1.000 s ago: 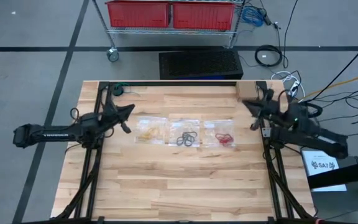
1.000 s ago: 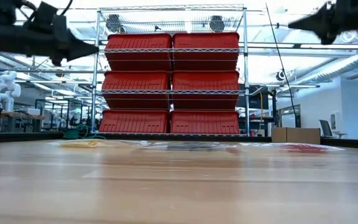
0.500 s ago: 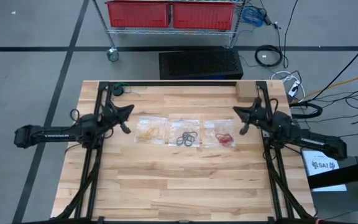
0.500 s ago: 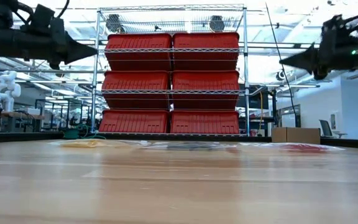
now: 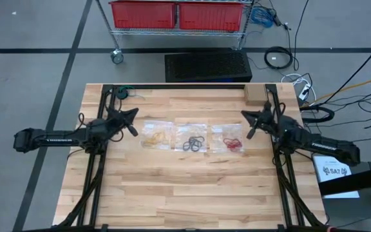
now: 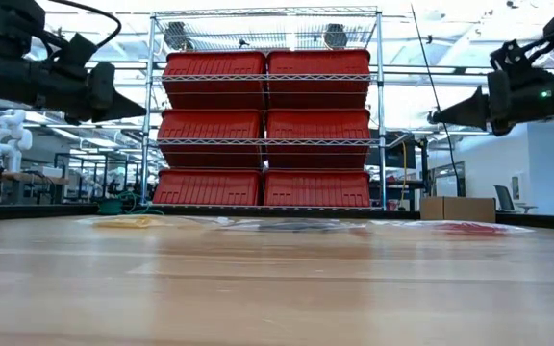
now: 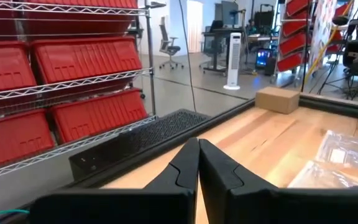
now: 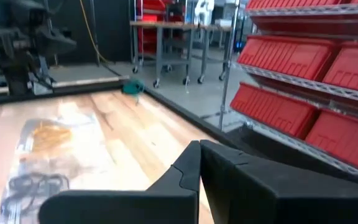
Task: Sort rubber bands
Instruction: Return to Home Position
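Observation:
Three clear bags lie flat in a row on the table's far half. One holds yellowish tan rubber bands (image 5: 155,136), the middle one black bands (image 5: 193,143), and the third red bands (image 5: 232,143). My left gripper (image 5: 136,111) hovers shut above the table, just left of the tan bag; its fingertips (image 7: 198,144) meet. My right gripper (image 5: 243,115) hovers shut just right of the red bag, fingertips (image 8: 199,145) together. The right wrist view shows the tan bands (image 8: 55,134) and black bands (image 8: 33,183) in their bags.
A cardboard box (image 5: 256,95) sits at the table's far right corner and a green object (image 5: 122,93) at the far left corner. A wire shelf with red bins (image 6: 265,125) stands beyond the far edge. The near half of the wooden table (image 5: 185,193) is bare.
My right gripper has swung toward the table's left, toward the red bag, and come down a good way, staying shut. My left gripper has sunk a little over the same spot.

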Action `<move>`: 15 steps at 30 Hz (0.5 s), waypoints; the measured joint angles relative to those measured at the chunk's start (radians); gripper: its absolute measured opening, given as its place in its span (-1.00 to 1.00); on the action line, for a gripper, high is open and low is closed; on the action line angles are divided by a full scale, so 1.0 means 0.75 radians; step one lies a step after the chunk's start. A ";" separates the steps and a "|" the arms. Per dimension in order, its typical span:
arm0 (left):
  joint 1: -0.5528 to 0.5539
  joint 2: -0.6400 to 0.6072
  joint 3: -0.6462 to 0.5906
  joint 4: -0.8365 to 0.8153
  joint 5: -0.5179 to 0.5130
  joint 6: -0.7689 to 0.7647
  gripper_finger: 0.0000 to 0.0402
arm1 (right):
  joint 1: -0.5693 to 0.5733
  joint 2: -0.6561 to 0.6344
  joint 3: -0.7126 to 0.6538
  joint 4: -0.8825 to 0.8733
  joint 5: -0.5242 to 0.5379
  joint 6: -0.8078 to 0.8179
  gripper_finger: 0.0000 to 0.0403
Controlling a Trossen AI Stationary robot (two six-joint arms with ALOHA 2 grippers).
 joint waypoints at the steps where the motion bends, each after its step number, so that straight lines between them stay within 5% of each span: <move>1: 0.000 0.000 0.000 -0.009 0.000 0.004 -0.92 | 0.000 0.001 0.000 -0.004 0.000 0.001 -1.00; 9: 0.000 0.023 -0.001 0.047 -0.013 0.070 -0.92 | -0.005 0.001 0.000 0.012 0.034 -0.065 -1.00; 15: -0.032 -0.009 -0.001 -0.011 -0.194 0.042 -0.92 | -0.006 0.003 0.000 0.008 0.139 -0.083 -1.00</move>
